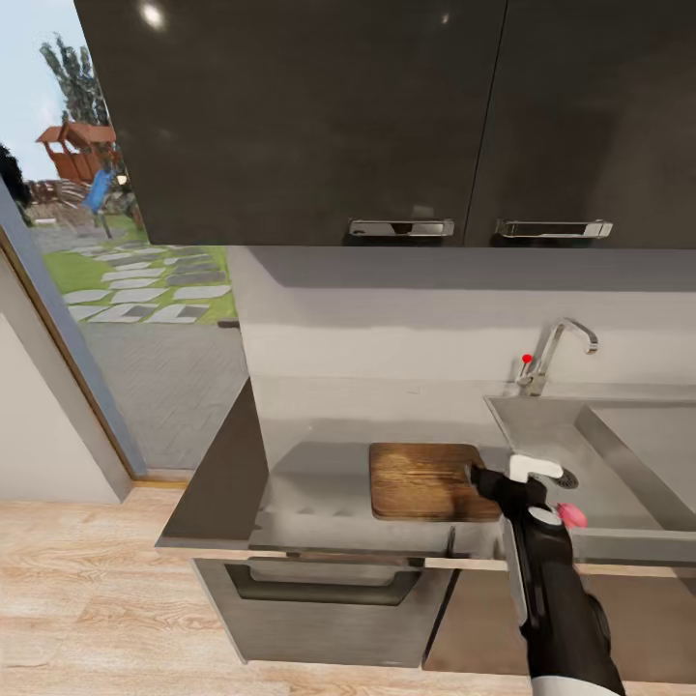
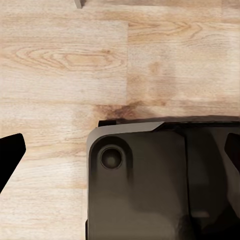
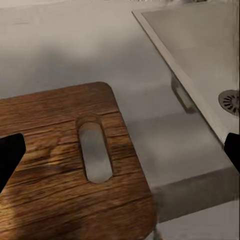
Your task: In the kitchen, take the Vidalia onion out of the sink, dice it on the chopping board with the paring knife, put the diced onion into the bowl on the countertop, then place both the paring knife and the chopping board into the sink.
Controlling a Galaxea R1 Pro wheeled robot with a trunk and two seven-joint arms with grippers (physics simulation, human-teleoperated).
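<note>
While the right arm reaches out over the counter (image 1: pixel 319 483), I have the right gripper (image 1: pixel 517 480) hovering at the board's (image 1: pixel 425 480) slotted end, at about five o'clock in my head view. From the right wrist camera the two fingertips (image 3: pixel 10 157) stand far apart at the frame's edges, so the jaws are spread wide and hold nothing. Between them lies the board's rounded corner with the oval slot (image 3: pixel 95 155), and past it the sink (image 3: pixel 200 55) with its drain (image 3: pixel 231 101) just showing. The sink sits at three o'clock of the board, tap (image 1: pixel 556 353) and red knob (image 1: pixel 527 359) behind it.

The left gripper (image 2: pixel 120 160) hangs low over the wood floor (image 2: pixel 60 60), next to a dark housing that looks like part of my own base. Its dark fingertips sit at opposite edges of that wrist view, so I read it as open and empty too.

I see the onion in the sink, but no knife or bowl in any view, and the board is bare. My judgement: I am either lining up on the board to carry it to the sink or setting up beside it, and I cannot tell which. If the board is the target, the next move calls for dropping the fingers over its near edge, closing firmly, then lifting clear of the sink's rim before swinging toward three o'clock.
</note>
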